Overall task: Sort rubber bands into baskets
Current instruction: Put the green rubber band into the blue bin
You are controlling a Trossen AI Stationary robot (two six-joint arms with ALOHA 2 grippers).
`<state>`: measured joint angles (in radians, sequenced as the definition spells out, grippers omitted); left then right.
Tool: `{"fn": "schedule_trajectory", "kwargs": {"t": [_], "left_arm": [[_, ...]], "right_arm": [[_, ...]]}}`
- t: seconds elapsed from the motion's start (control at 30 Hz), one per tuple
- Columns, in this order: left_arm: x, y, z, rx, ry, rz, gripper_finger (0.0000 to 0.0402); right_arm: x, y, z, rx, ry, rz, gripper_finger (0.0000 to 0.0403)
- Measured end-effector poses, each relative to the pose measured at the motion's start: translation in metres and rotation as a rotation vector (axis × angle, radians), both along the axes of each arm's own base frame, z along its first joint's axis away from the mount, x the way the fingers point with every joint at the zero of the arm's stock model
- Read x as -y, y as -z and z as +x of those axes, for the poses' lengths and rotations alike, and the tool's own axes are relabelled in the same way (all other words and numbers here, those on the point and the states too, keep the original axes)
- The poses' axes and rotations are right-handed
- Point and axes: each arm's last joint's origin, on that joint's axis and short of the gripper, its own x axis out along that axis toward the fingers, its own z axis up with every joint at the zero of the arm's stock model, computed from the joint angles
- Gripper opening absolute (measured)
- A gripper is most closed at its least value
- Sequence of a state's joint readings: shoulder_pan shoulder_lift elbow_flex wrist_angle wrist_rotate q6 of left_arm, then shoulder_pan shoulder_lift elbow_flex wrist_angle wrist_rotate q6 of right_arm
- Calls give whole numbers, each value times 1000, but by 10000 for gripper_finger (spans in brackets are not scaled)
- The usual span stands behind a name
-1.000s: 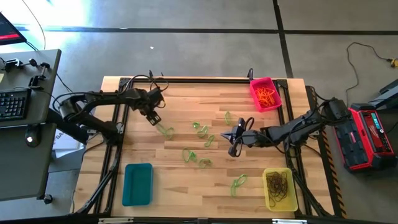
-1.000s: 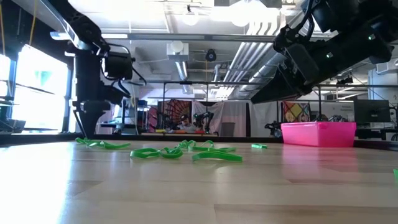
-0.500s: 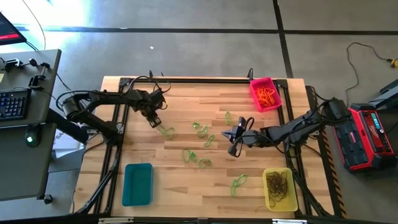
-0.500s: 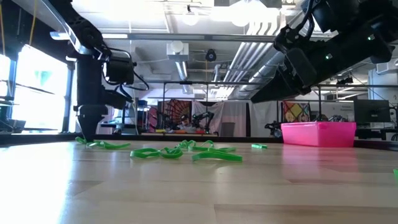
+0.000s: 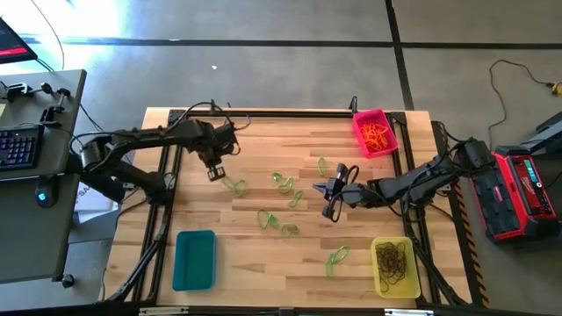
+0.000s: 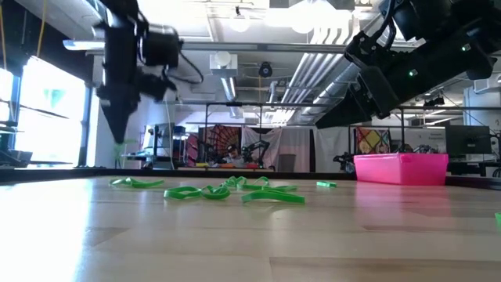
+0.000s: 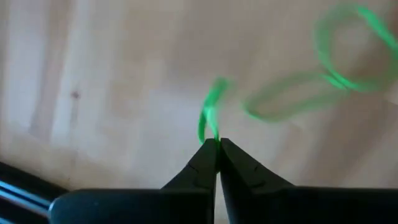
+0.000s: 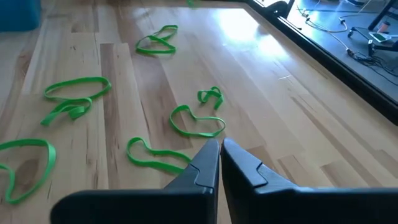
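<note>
Above table (image 5: 263,254), left end effector (image 7: 216,142) pinching blurred green band (image 7: 208,115), rest cut off

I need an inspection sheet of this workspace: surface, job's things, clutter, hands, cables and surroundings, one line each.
Surface: wooden table, slatted top, black frame.
Job's things: pink basket holds orange bands; yellow basket holds dark bands; teal basket looks empty; green rubber bands lie loose mid-table.
Clutter: nothing seen.
Hands: left hand shut on a green band, lifted off the table; right hand shut, holding nothing, hovering over the middle.
Cables: black cables on the left arm; a cord on the floor.
Surroundings: keyboard desk on the left, red case on the right.
</note>
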<state>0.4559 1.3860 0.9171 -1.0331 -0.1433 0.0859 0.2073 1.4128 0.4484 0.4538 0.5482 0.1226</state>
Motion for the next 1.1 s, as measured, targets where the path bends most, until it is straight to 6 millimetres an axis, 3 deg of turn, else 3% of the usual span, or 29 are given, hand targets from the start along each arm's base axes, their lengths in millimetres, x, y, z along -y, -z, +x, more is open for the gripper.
{"fn": "schedule_trajectory", "kwargs": {"t": [0.2,0.47,0.87,1.1], "left_arm": [[50,-32,0,13,143,-69,1],[123,-50,-14,67,310,-262,1],[228,-35,-27,-45,427,-506,1],[263,-17,-22,-60,380,-520,3]], "right_arm": [[0,0,0,0,1,-1,7],[0,0,0,1,1,-1,7],[6,-1,1,18,28,9,7],[6,-1,1,17,28,9,7]]}}
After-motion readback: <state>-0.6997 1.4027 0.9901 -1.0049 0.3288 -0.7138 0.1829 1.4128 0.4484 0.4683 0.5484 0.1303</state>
